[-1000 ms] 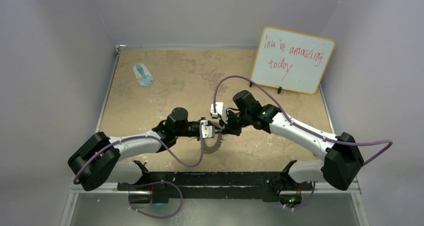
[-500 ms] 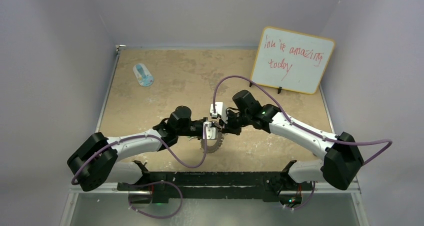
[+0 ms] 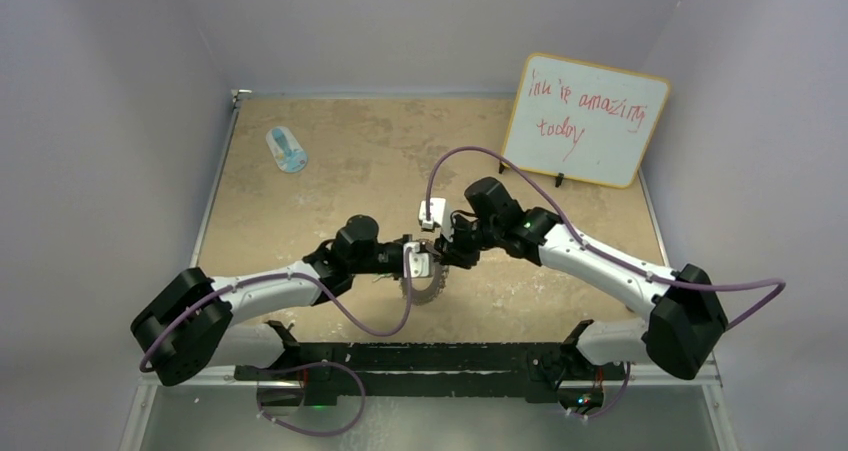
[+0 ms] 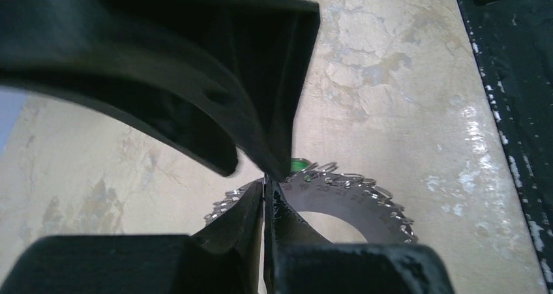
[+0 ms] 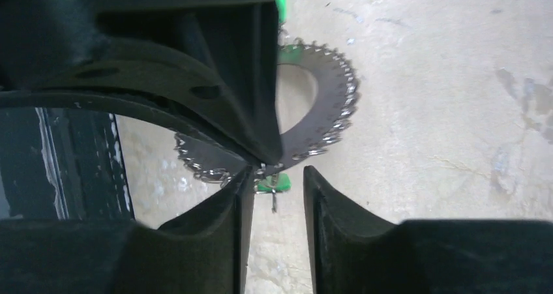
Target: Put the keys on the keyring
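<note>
The keyring [image 3: 428,293], a flat silver ring with wire loops round its rim, hangs tilted just above the table's middle. My left gripper [image 3: 415,261] is shut on its rim; in the left wrist view the jaws [image 4: 264,182] are pressed together at the ring's edge [image 4: 352,203]. A key with a green tag [image 5: 274,184] dangles from the keyring's [image 5: 326,98] rim. My right gripper [image 5: 276,171] stands open around that tag without touching it. The green tag [image 4: 298,165] also peeks out behind the fingers in the left wrist view. Another green-tagged key shows at the ring's far side.
A blue-and-white oval object [image 3: 287,149] lies at the far left of the table. A whiteboard [image 3: 585,119] with red writing leans at the back right. The black mounting rail [image 3: 430,356] runs along the near edge.
The right gripper's jaws have parted, letting go of the green-tagged key, which now hangs from the ring. The left gripper has closed tighter on the ring and shifted slightly.
</note>
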Controlling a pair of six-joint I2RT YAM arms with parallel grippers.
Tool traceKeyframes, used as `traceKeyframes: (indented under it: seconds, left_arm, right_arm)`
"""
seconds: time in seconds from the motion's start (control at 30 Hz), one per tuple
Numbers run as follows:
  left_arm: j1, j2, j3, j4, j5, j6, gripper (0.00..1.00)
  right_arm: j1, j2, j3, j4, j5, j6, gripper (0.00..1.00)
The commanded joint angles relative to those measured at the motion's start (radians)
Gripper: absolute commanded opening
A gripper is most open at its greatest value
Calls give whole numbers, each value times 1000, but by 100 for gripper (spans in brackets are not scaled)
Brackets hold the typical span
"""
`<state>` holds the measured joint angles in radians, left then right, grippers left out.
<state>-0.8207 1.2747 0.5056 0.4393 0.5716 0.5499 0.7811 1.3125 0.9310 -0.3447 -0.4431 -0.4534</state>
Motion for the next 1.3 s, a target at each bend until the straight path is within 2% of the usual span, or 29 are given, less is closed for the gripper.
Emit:
traceKeyframes:
  seconds: [0.0, 0.07, 0.1, 0.17, 0.27, 0.5, 0.77, 1.0, 1.27]
  left_arm:
    - [-5, -63, -98, 184, -32, -141, 0]
    - [-5, -88, -150, 288, -55, -211, 0]
    - [-5, -100, -175, 332, -70, -242, 0]
    - [-5, -122, -223, 425, -95, -299, 0]
    - [-5, -160, -289, 550, -120, -360, 0]
    - [-5, -247, -391, 742, -158, -437, 0]
    - [-5, -271, -398, 749, -163, -440, 0]
    - [-5, -250, -398, 738, -153, -435, 0]
    - [-5, -263, -400, 724, -152, -427, 0]
  right_arm:
    - [3, -98, -31, 190, 61, 94, 49]
    - [-3, -159, -91, 288, 71, 128, 66]
    - [-7, -191, -123, 332, 67, 140, 70]
    - [-15, -253, -193, 441, 46, 166, 75]
    - [-38, -303, -263, 532, -42, 192, 75]
    - [-54, -271, -298, 580, -243, 194, 57]
    - [-55, -198, -302, 674, -353, 202, 39]
    - [-55, -134, -298, 758, -371, 212, 34]
    - [-55, -92, -289, 780, -384, 208, 1]
